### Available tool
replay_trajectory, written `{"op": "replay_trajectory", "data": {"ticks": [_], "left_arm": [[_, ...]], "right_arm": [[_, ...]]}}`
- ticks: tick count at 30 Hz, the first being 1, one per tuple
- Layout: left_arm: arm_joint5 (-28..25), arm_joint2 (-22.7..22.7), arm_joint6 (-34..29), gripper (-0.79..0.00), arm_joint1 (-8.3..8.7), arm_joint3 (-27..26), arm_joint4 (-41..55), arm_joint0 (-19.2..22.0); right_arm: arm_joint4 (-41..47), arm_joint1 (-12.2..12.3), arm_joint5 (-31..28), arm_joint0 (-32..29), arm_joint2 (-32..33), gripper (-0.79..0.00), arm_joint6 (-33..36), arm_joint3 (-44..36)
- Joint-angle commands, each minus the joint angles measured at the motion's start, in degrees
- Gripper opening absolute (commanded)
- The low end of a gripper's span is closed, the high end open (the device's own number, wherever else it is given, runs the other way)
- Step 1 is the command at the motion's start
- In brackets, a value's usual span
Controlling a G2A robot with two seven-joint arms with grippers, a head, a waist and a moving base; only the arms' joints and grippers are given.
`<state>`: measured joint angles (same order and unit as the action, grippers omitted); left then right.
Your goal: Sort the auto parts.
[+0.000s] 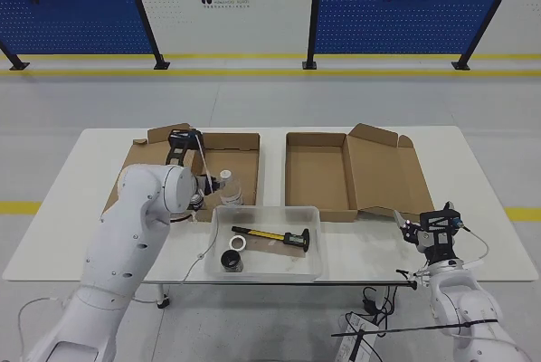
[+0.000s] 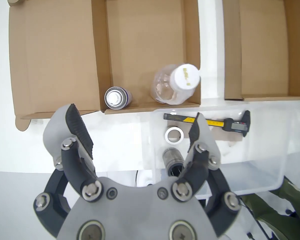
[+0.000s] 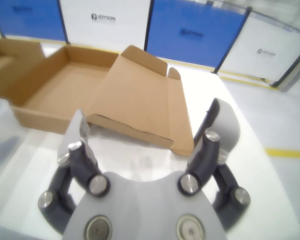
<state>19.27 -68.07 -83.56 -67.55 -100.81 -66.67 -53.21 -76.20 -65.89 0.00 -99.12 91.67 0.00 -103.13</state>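
Okay, from my station I see the left gripper (image 2: 135,114) with its jaws spread wide and nothing between them. It hangs over the table (image 1: 488,181) near the front wall of the left cardboard box (image 2: 145,38) and one end of the clear tray (image 2: 265,166).

2 items stand inside that box against its front wall: a small spray can (image 2: 116,97) in one corner and a clear bottle (image 2: 175,83) with a white cap in the other, apart from each other.

The tray sits just in front of the boxes and holds 3 parts:
- a yellow and black caliper (image 2: 215,122) lying flat
- a white ring (image 2: 174,135) beside the caliper
- a metal sleeve (image 2: 173,159) near the ring, partly hidden by one finger

The right gripper (image 3: 147,108) is also wide open and holds nothing. It is well above the table's front right area, close to the folded-out lid of the right cardboard box (image 3: 65,76).
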Motion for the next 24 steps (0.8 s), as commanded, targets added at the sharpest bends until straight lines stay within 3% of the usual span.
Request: {"op": "replay_trajectory", "data": {"ticks": [1,6,12,17,24], "left_arm": [[-0.97,-0.44,-1.72,0.0,0.19,-3.55,-0.21,-1.19],[-3.06,-1.46,-4.44,0.0,0.32,-11.03,3.99,-4.75],[-4.21,0.42,-4.44,0.0,1.25,-16.74,11.02,-8.69],[-4.18,2.01,-4.44,0.0,2.56,-18.33,16.66,-9.65],[-9.15,4.75,-4.44,0.0,4.93,-18.14,21.67,-8.04]], "right_arm": [[0.0,0.0,0.0,0.0,0.0,0.0,0.0,0.0],[0.0,0.0,0.0,0.0,0.0,0.0,0.0,0.0],[0.0,0.0,0.0,0.0,0.0,0.0,0.0,0.0],[0.0,0.0,0.0,0.0,0.0,0.0,0.0,0.0],[0.0,0.0,0.0,0.0,0.0,0.0,0.0,0.0]]}}
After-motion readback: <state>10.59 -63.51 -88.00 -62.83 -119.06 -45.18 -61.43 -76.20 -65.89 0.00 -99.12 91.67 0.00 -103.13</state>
